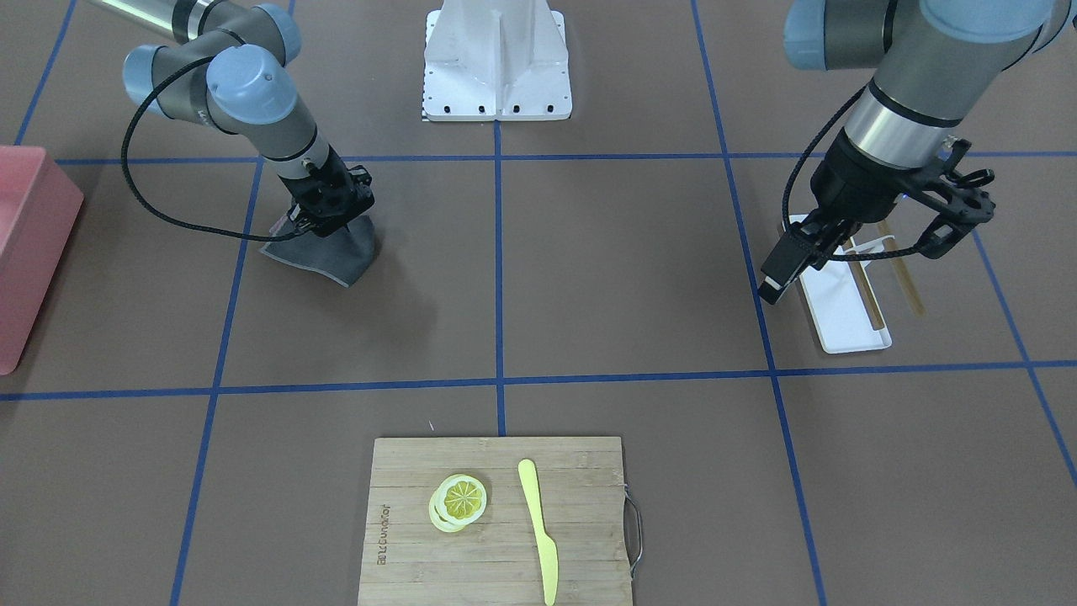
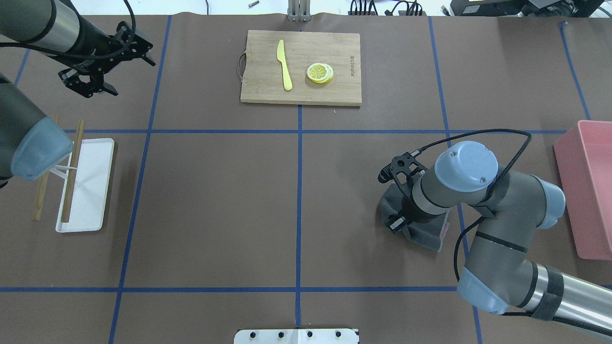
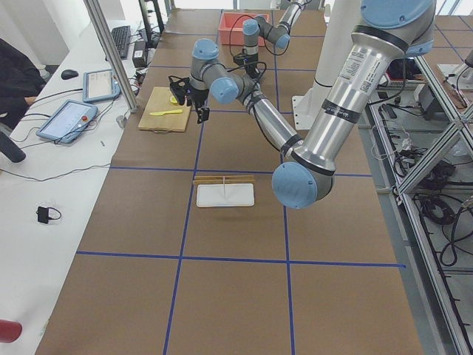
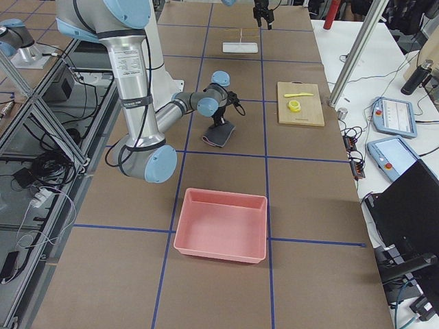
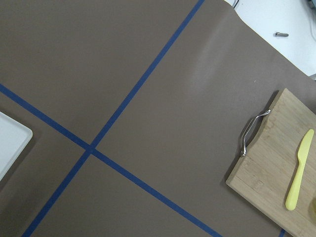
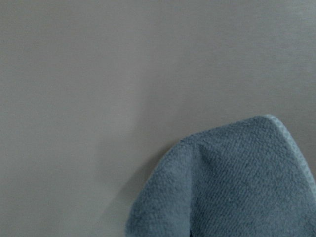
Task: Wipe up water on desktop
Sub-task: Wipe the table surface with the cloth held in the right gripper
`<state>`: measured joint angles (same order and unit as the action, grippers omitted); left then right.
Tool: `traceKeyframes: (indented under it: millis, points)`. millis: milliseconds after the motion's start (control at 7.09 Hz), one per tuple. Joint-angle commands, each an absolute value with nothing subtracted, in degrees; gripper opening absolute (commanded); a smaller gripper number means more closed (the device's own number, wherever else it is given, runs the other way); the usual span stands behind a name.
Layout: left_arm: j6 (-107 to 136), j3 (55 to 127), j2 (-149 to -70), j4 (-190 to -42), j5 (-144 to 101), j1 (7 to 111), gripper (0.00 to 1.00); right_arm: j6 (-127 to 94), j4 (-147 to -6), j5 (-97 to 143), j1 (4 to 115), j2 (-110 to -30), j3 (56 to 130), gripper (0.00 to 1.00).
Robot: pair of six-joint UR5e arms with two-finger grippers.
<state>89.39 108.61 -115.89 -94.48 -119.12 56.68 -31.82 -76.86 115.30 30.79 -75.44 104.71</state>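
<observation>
Currently in hand: a wiping stroke, as I judge it, with the cloth (image 1: 332, 252) down on the desktop (image 1: 631, 269).
Right gripper (image 1: 308, 224): upper left of the front view, lower right of the overhead view. Its jaws are closed on a raised fold of the cloth.
Cloth: grey. It hangs like a small tent from the pinch, and its lower edge lies on the desktop just beside a blue tape line. The right wrist view shows only one corner of it, at lower right.
Desktop: brown, with a blue grid; it shows in every view.
Water: I can make out no wet patch in any view, so I cannot tell where the spill is.
Doing it well: hold the pinch firm and press low, so that the flat part drags and not only the fold. Move slowly, in passes that overlap.
Left gripper (image 2: 91, 81): upper left of the overhead view, in the air and apart from the tray (image 2: 86, 186). It is wide open.
Risk: the bin (image 2: 583, 191) at the right edge of the overhead view is near the right arm, and a wide stroke may knock it.
</observation>
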Motion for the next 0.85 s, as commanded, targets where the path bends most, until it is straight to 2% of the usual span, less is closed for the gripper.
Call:
traceKeyframes:
  millis: [0, 423, 705]
  points:
    - [89.38, 108.63, -116.37, -94.48, -119.09, 56.51, 0.98, -23.33, -76.82, 116.19, 36.62, -79.52, 103.19, 0.0]
    - [89.38, 108.72, -116.46, -94.48, -119.09, 56.43, 0.98, -9.54, -76.9, 121.36, 48.21, -81.12, 97.84, 0.0]
    - [89.38, 108.63, -116.46, -94.48, -119.09, 56.43, 0.98, -7.65, -76.38, 128.38, 57.52, -79.9, 98.25, 0.0]
